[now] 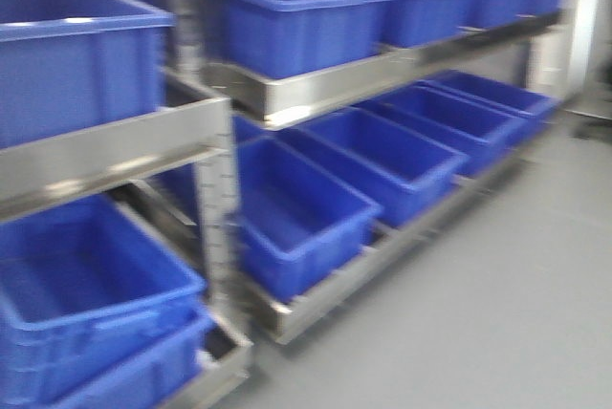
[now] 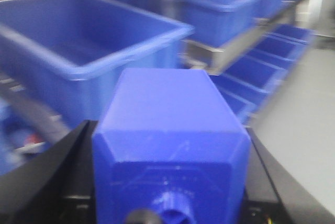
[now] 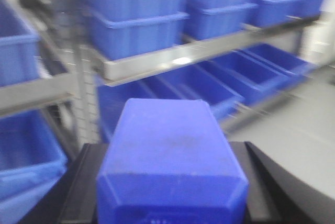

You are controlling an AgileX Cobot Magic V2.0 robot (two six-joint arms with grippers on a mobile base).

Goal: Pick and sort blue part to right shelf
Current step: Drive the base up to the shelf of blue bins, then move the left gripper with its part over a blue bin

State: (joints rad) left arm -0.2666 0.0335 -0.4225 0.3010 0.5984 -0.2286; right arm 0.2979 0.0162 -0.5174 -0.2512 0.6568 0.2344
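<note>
- Left wrist-mounted view has the blue part (image 2: pixel 170 130) filling the bottom middle. It's wedged between the black fingers (image 2: pixel 57 177) of the left gripper (image 2: pixel 170 150), so the jaws are clamped on it, and it's up in the air, not on any shelf.
- Right wrist view is the same deal: a second blue part (image 3: pixel 167 150) pinched in the right gripper (image 3: pixel 170 182), jaws tight against its sides.
- Front view shows the right shelf (image 1: pixel 382 73) with its steel front bar. Open blue tubs (image 1: pixel 382 156) sit in a row on the lower level, with more tubs on the upper one. Everything's pretty blurry.
- My read: this is the carry stage, nothing dropped off yet.
- To do it well, I'd square up to the front bar and pick an open lower tub. Come in over its front rim, clear of the upper bar, and lower the part before letting go. One arm at a time.
</note>
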